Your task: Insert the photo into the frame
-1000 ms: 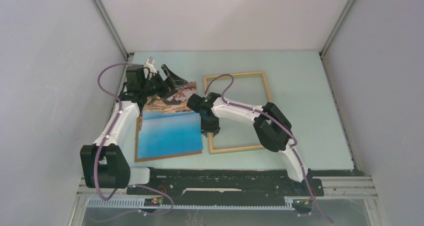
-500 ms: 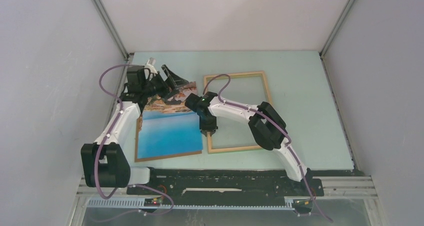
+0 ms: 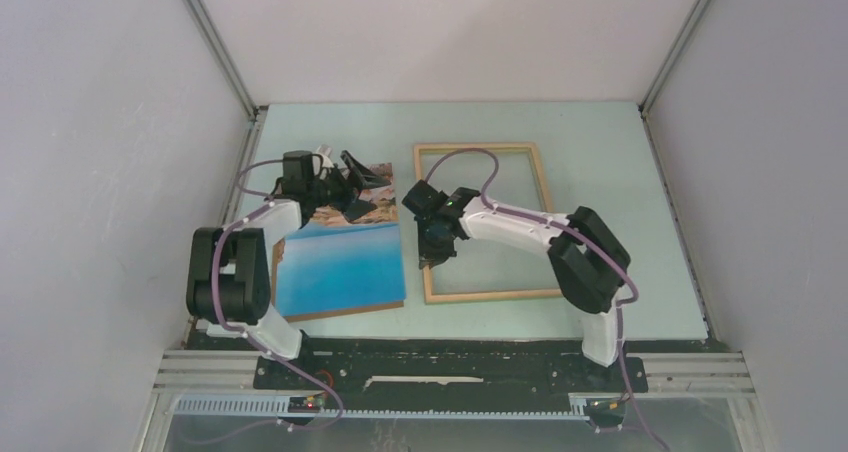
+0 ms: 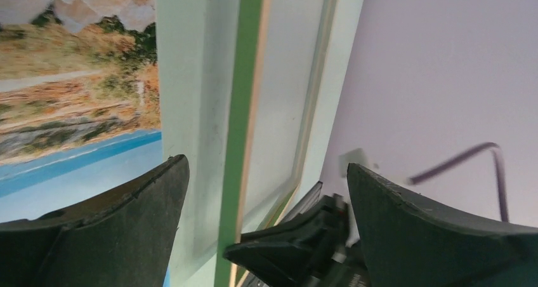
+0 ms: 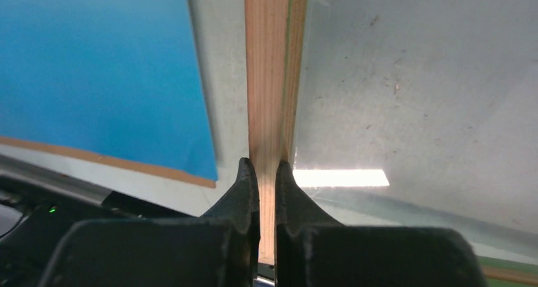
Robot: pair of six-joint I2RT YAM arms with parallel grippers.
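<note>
The photo (image 3: 338, 267), blue water with tan cliffs at its far end, lies flat on the table at left; it also shows in the left wrist view (image 4: 70, 90) and the right wrist view (image 5: 101, 65). The light wood frame (image 3: 535, 172) lies to its right. My right gripper (image 3: 432, 255) is shut on the frame's left rail (image 5: 268, 77). My left gripper (image 3: 362, 177) is open and empty over the photo's far right corner; the frame's green edge (image 4: 238, 128) shows between its fingers (image 4: 114, 217).
The pale green table (image 3: 600, 142) is walled by white panels at left, back and right. A black rail (image 3: 450, 362) runs along the near edge by the arm bases. A narrow strip of table separates photo and frame.
The right gripper has shifted the frame slightly right and away from the photo. The left arm has folded back, its gripper moving a little right over the photo's far corner.
</note>
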